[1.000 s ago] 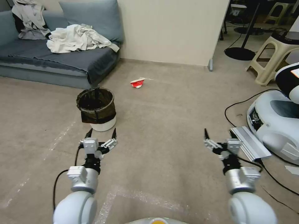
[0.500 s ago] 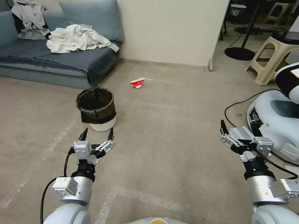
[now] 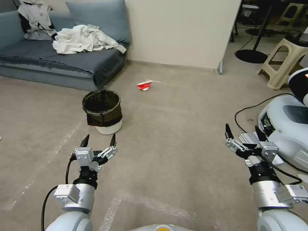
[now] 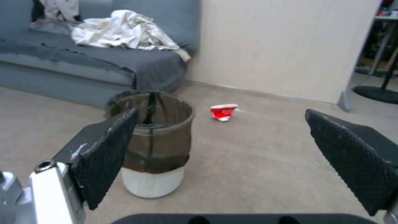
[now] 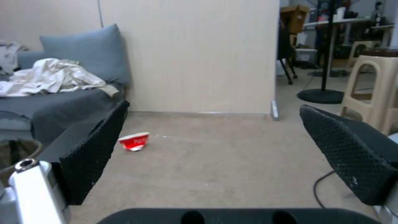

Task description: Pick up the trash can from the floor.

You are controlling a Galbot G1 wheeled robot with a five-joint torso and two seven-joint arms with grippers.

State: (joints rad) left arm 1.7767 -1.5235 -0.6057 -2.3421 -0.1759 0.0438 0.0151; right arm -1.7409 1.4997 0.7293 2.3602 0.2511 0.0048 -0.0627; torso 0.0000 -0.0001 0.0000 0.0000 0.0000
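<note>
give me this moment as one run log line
trash can: upright on floor, ungrasped | left gripper: open, short of can | right gripper: open, empty, off to the right

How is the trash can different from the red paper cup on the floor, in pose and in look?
The trash can stands upright, while the red paper cup lies crushed on its side. The trash can is white with a dark bag folded over its rim; the cup is red and white. The trash can sits just ahead of the open left tool; the cup lies farther off, toward the wall. Both rest on the floor.
</note>
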